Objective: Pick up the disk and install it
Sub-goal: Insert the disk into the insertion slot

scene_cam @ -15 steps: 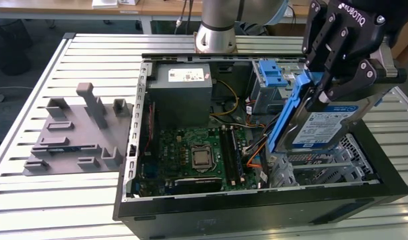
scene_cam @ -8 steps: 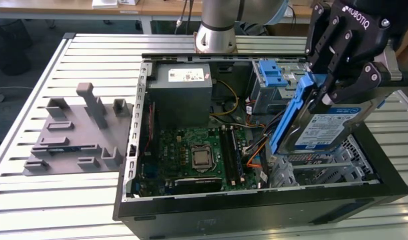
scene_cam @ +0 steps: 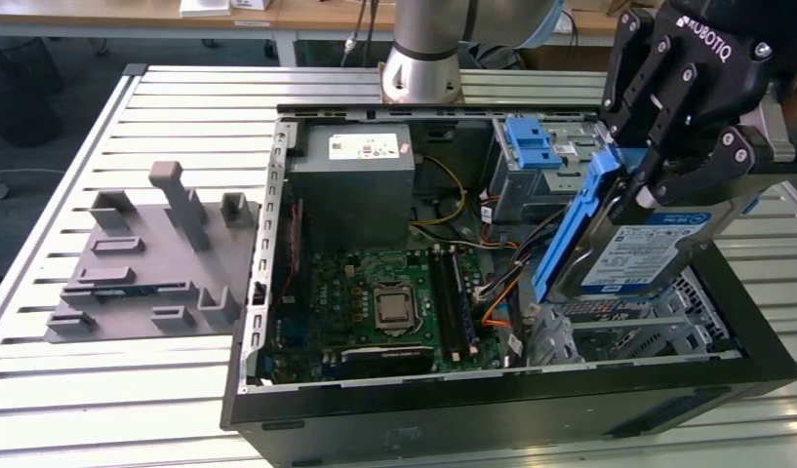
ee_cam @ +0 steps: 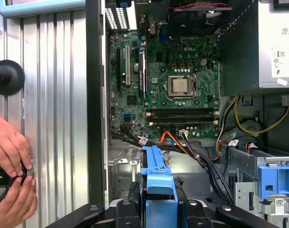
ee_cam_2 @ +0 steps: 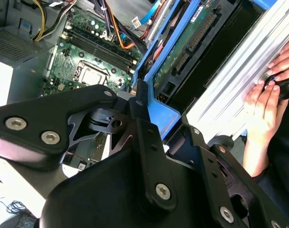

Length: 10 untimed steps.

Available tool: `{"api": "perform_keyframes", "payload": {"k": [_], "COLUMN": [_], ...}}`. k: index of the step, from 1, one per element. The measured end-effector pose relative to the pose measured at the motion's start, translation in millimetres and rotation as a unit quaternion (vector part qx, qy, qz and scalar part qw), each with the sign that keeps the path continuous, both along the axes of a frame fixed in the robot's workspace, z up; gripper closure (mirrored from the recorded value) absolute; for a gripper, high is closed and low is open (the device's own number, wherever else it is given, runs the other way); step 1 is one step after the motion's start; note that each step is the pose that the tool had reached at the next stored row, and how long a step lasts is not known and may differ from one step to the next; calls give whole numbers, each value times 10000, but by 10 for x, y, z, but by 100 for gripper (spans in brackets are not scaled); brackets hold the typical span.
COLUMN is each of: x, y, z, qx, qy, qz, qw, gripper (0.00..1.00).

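**Exterior view, then both wrist views: disk gripped over the drive cage**

Exterior view: we see the pincer (scene_cam: pixel 661 180) clamped on the upper end of the disk (scene_cam: pixel 632 258). The disk hangs tilted, label outward, above the metal drive cage (scene_cam: pixel 632 336) of the open computer case (scene_cam: pixel 502 414) on the table (scene_cam: pixel 59 390). Whether its lower end touches the cage we cannot tell.

Second wrist view: the disk's blue rail (ee_cam_2: pixel 159 116) sits between the pincer's fingers, with the motherboard (ee_cam_2: pixel 87 71) beyond. A person's hand (ee_cam_2: pixel 265 107) lies at the table's edge.

First wrist view: the disk (ee_cam: pixel 156 178) points away from the pincer (ee_cam: pixel 156 211), with cables (ee_cam: pixel 192 152) just beside it. We judge the step goes well if the rails stay square to the cage guides, the cables are not pinched, and the grip stays firm.
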<state>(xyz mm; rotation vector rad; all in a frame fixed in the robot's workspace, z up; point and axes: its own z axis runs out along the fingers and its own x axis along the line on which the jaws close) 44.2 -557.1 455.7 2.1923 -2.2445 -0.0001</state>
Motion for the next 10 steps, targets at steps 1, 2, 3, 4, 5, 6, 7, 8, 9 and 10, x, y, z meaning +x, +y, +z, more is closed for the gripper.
{"api": "perform_keyframes", "payload": {"k": [1,2,3,4,5,6,7,8,9,10], "x": [6,11,17,22,27,32,36,37,39,41], "y": [-4,-8,-11,-14,-15,-15,-15,-16,-17,-20], "z": [-2,-5,-7,-9,-11,-12,-13,-16,-18,-21], "qx": [0,1,1,2,1,0,-1,0,1,2], "qy": [0,0,0,0,0,0,0,0,0,0], "qz": [0,0,0,0,0,0,3,10,23,30], "qw": [10000,10000,10000,10000,10000,10000,10000,10000,10000,10000], "gripper": [64,64,64,64,64,64,64,64,64,64]}}
